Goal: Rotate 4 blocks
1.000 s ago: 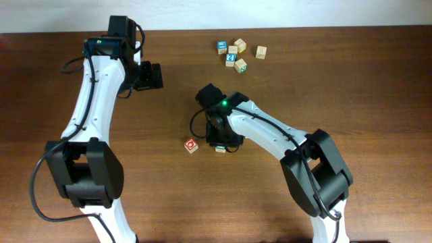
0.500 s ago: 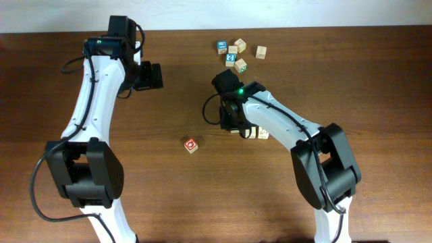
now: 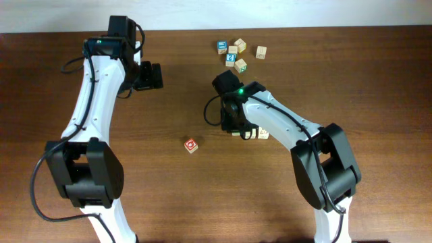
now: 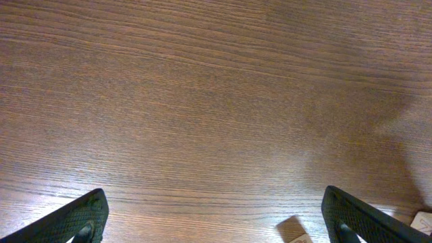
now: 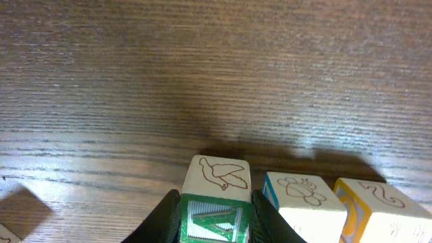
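Desk [image 3: 378, 81]: carries a row of blocks [image 3: 260, 133] at centre, with the red-ring block [image 3: 192, 145] alone to its left.
My left end effector [image 4: 216, 217]: spread fully wide, empty, over bare wood, seemingly kept clear.
My right end effector [image 5: 214, 214]: narrowed onto the green-A block [image 5: 216, 177] at the row's end, probably to release it.

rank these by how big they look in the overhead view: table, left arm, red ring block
1. table
2. left arm
3. red ring block, by far the smallest
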You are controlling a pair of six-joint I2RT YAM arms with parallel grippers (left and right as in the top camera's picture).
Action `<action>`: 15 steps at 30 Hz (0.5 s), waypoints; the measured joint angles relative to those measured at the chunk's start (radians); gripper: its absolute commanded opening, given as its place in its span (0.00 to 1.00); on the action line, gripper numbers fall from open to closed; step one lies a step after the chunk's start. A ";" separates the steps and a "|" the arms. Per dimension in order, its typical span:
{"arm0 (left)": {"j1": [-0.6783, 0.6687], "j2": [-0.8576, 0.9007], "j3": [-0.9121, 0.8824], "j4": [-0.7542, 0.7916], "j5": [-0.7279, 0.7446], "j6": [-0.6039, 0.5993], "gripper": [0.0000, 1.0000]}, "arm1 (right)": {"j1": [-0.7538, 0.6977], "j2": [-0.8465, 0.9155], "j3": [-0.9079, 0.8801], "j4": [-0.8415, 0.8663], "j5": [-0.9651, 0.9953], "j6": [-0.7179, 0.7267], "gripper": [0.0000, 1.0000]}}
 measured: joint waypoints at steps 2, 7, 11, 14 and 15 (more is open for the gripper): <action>0.000 0.000 0.000 0.000 0.000 0.000 0.99 | 0.000 0.000 0.000 -0.008 -0.001 0.011 0.38; 0.000 0.000 0.000 0.000 0.000 0.000 0.99 | 0.000 0.000 0.005 -0.016 -0.004 0.015 0.58; 0.000 0.000 0.000 0.000 0.000 0.000 0.99 | 0.000 0.005 0.134 -0.084 -0.017 -0.003 0.58; 0.000 0.000 0.000 0.000 0.000 0.000 0.99 | 0.018 0.005 0.238 -0.055 -0.126 -0.035 0.57; 0.000 0.000 0.000 0.000 0.000 0.000 0.99 | 0.037 0.006 0.237 -0.048 -0.151 -0.038 0.57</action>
